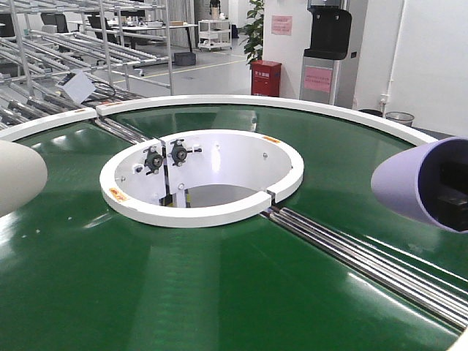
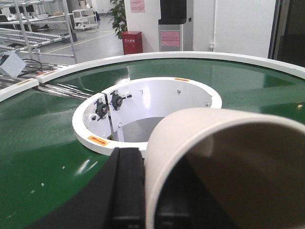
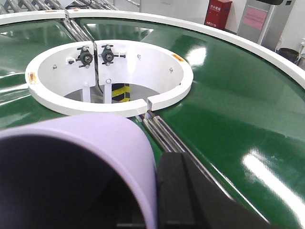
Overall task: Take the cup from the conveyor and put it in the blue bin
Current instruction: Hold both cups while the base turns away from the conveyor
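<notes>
My left jaws: clamped on the cream cup, mouth sideways, above the conveyor | my right jaws: clamped on the lilac cup, above the belt near the steel rollers

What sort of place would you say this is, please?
Most likely a factory or logistics test hall: a large ring-shaped green conveyor fills the view, long metal roller racks stand behind it, and a red cabinet stands further back.

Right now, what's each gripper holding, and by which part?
The left gripper pinches the cream cup by the wall at its rim; the right gripper pinches the lavender cup the same way.
</notes>
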You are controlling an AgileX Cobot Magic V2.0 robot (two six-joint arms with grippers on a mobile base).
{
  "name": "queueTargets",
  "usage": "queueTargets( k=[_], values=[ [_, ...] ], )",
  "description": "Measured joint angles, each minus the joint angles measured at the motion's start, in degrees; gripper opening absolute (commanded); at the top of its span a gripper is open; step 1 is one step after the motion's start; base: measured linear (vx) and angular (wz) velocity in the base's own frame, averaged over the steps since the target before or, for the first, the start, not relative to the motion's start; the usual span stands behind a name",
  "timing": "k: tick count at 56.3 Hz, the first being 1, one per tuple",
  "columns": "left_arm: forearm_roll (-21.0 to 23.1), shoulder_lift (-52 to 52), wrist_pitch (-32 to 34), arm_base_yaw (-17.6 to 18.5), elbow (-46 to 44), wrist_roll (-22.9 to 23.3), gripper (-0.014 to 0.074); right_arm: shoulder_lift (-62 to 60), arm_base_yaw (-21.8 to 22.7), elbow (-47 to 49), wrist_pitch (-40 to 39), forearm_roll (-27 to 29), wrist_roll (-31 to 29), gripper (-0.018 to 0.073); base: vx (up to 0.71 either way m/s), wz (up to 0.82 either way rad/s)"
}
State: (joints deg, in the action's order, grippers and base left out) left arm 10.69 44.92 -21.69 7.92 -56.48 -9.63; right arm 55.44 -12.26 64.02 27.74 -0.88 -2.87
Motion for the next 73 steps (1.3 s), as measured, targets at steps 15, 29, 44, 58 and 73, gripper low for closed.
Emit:
queueTargets(
  k=[15,29,44,58,73],
  values=[
    [0.0,0.0,-0.01,0.0,0.12,0.0,-0.0007,0.0,0.0,0.0,0.12,0.0,0.0,-0.001,-0.26,0.05],
    [0.0,-0.05,-0.01,0.0,0.12,0.0,-0.0007,0.0,0.0,0.0,0.12,0.0,0.0,-0.001,-0.27,-0.03],
    [0.0,-0.05,-0.01,0.0,0.12,0.0,-0.0007,0.0,0.0,0.0,0.12,0.0,0.0,-0.001,-0.25,-0.25],
    [0.0,-0.05,-0.01,0.0,0.12,0.0,-0.0007,0.0,0.0,0.0,0.12,0.0,0.0,-0.001,-0.19,-0.41],
    [0.0,-0.05,-0.01,0.0,0.12,0.0,-0.0007,0.0,0.0,0.0,0.12,0.0,0.0,-0.001,-0.12,-0.46]
  ],
)
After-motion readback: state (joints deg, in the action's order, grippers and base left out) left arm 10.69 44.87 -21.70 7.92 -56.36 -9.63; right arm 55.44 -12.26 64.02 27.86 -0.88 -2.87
